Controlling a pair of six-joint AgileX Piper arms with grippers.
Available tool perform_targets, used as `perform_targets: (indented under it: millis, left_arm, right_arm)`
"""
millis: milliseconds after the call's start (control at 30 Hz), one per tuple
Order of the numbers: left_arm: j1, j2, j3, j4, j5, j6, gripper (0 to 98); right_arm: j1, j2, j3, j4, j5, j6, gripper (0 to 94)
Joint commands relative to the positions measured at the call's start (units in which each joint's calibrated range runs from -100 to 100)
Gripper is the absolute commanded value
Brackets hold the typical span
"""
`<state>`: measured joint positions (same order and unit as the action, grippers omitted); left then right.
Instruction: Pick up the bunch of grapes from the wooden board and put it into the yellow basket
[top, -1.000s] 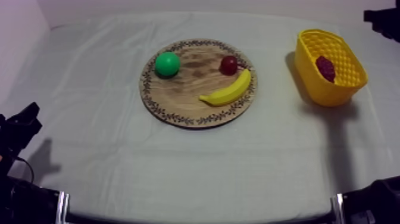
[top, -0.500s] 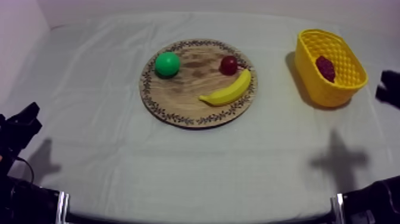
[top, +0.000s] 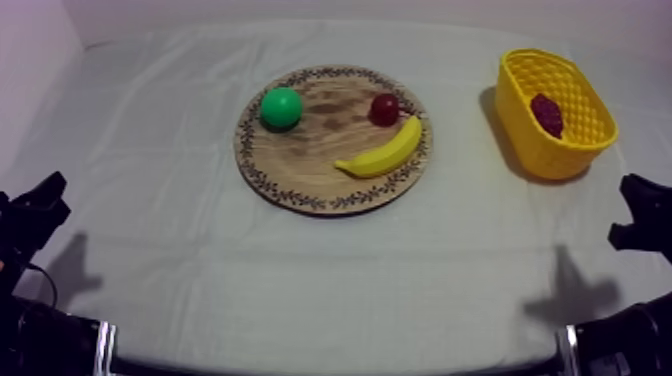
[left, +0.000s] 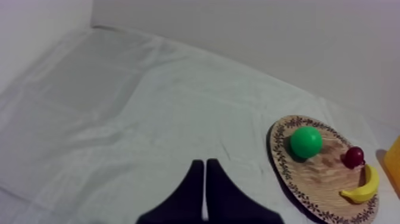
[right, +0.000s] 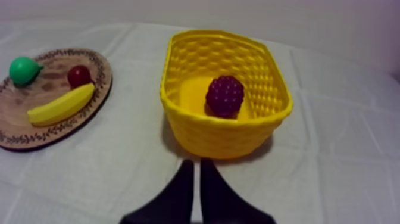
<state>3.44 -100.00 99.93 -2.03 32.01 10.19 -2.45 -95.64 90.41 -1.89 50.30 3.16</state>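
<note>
Tabletop: the tabletop lies under a grey-white cloth, with a pale wall behind it.
Board: a round wooden board with a patterned rim sits at the centre of the top view.
On the board: a green pear at upper left, a small red fruit at upper right, and a slanted banana just beside the small red fruit.
Basket: the yellow basket is at the upper right of the frame, well apart from the board.
Grapes: the bunch of grapes lies inside the basket.
Left pincer: pressed together and empty, at the lower left edge of the top view.
Right pincer: pressed together and empty, at the right edge of the top view, below the basket.
</note>
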Motion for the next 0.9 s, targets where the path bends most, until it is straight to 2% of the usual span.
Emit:
perform_targets:
  millis: [0, 367, 567, 867]
  left_arm:
    - [0.0, 0.0, 0.0, 0.01, 0.0, 0.0, 0.1]
    - [0.0, 0.0, 0.0, 0.01, 0.0, 0.0, 0.1]
    - [0.0, 0.0, 0.0, 0.01, 0.0, 0.0, 0.1]
    - [0.0, 0.0, 0.0, 0.01, 0.0, 0.0, 0.1]
  right_arm:
    - [0.1, 0.0, 1.7, -0.2, -0.2, 0.3, 1.6]
    - [0.2, -0.1, 6.9, 0.8, -4.2, -1.3, 1.0]
    - [0.2, -0.1, 8.9, 1.1, -9.8, 0.7, 0.5]
    - [0.1, -0.1, 9.2, 1.2, -11.0, 0.6, 0.5]
